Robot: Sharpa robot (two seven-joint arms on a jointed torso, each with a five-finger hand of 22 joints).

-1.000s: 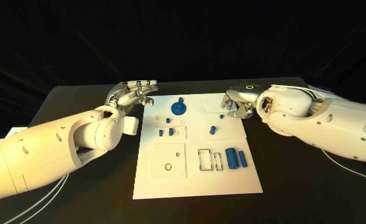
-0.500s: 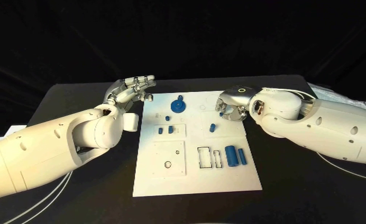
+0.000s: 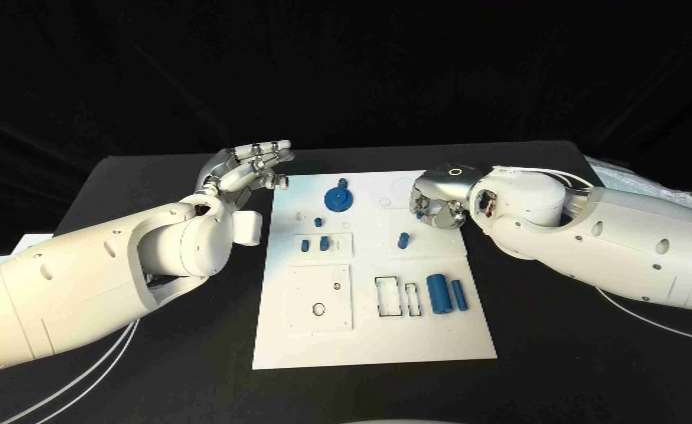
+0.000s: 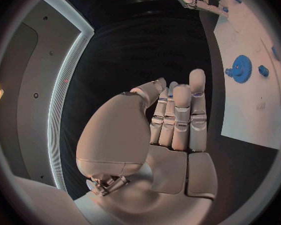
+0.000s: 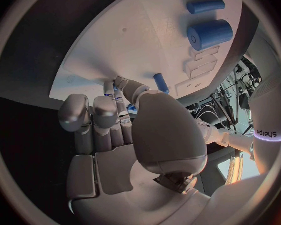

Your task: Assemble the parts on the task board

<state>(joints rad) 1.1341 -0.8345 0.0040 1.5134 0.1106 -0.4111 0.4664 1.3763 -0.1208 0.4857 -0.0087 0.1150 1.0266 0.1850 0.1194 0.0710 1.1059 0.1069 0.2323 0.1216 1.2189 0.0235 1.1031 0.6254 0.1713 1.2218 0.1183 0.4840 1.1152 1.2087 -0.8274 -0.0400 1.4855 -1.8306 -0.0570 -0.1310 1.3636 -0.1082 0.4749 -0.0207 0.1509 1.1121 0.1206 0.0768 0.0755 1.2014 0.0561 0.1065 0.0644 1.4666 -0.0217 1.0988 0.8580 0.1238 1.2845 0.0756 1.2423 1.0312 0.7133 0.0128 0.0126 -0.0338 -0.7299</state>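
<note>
Head view: the white board lies mid-surface carrying blue parts. The left robot hand hovers beside it, part open, empty.

Right wrist view: the right robot hand closes in on a small blue part on the board.

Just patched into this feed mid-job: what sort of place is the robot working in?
Most likely a lab or demo test bench, not a home or a factory line. A white task board with small blue parts lies on a black table against a dark backdrop, with the left hand and right hand at its far corners.
</note>
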